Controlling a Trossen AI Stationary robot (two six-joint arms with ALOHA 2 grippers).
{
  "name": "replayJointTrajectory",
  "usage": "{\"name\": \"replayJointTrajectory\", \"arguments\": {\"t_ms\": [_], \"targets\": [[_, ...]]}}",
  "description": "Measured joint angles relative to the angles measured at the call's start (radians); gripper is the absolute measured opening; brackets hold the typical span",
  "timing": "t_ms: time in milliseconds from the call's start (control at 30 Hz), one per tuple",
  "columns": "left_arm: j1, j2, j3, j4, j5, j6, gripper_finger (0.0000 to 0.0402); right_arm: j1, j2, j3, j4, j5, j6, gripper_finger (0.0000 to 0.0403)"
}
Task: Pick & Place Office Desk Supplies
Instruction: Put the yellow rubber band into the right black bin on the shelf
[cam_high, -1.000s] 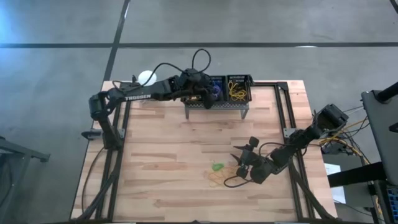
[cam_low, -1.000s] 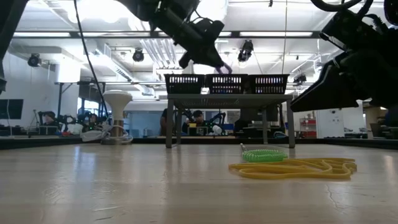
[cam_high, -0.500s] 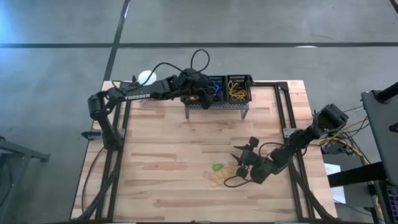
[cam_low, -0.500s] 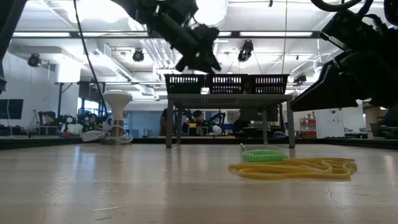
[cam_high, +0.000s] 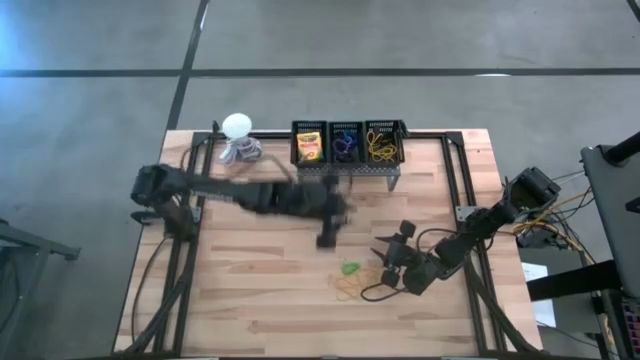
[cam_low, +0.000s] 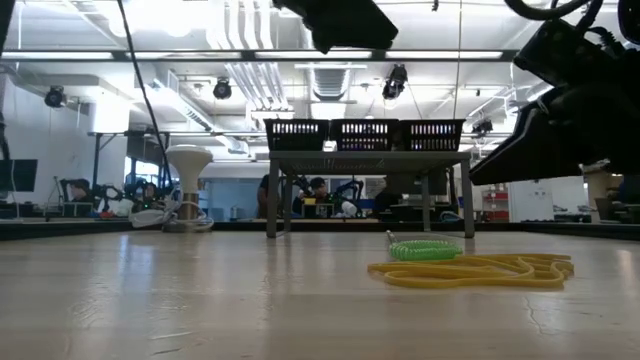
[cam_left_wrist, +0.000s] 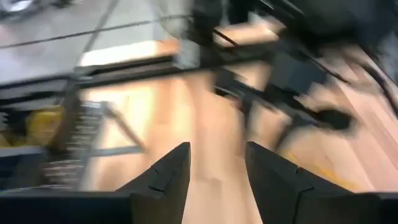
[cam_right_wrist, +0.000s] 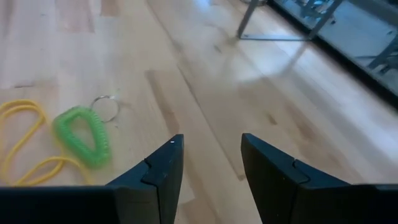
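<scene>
Since a second ago your left gripper (cam_high: 327, 240) has swung from the far baskets (cam_high: 346, 145) toward mid-table, fingers apart, empty. Your right gripper (cam_high: 385, 250) hovers open just right of the green ring (cam_high: 349, 268) and yellow bands (cam_high: 349, 288); converging arms could collide.

table (cam_high: 260, 290): pale planked wood, smooth, slight sheen | baskets (cam_high: 347, 128): black slotted plastic | coil ring (cam_right_wrist: 82, 135): glossy green plastic
</scene>
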Motion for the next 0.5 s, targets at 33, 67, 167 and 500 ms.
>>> {"name": "replayJointTrajectory", "arguments": {"t_ms": [33,67,167,500], "targets": [[-0.042,0.002,-0.026,0.013,-0.018,0.011,0.0156,0.0,0.0,0.0,0.002,-0.02,0.0,0.0155],[-0.085,0.003,-0.057,0.04,-0.036,0.017,0.0156,0.0,0.0,0.0,0.003,-0.04,0.0,0.0155],[-0.201,0.004,-0.175,0.167,-0.084,0.01,0.0156,0.0,0.0,0.0,0.014,-0.147,-0.002,0.0155],[-0.351,0.02,-0.615,0.745,-0.185,-0.294,0.0156,0.0,0.0,-0.013,0.007,-0.515,0.021,0.0155]]}}
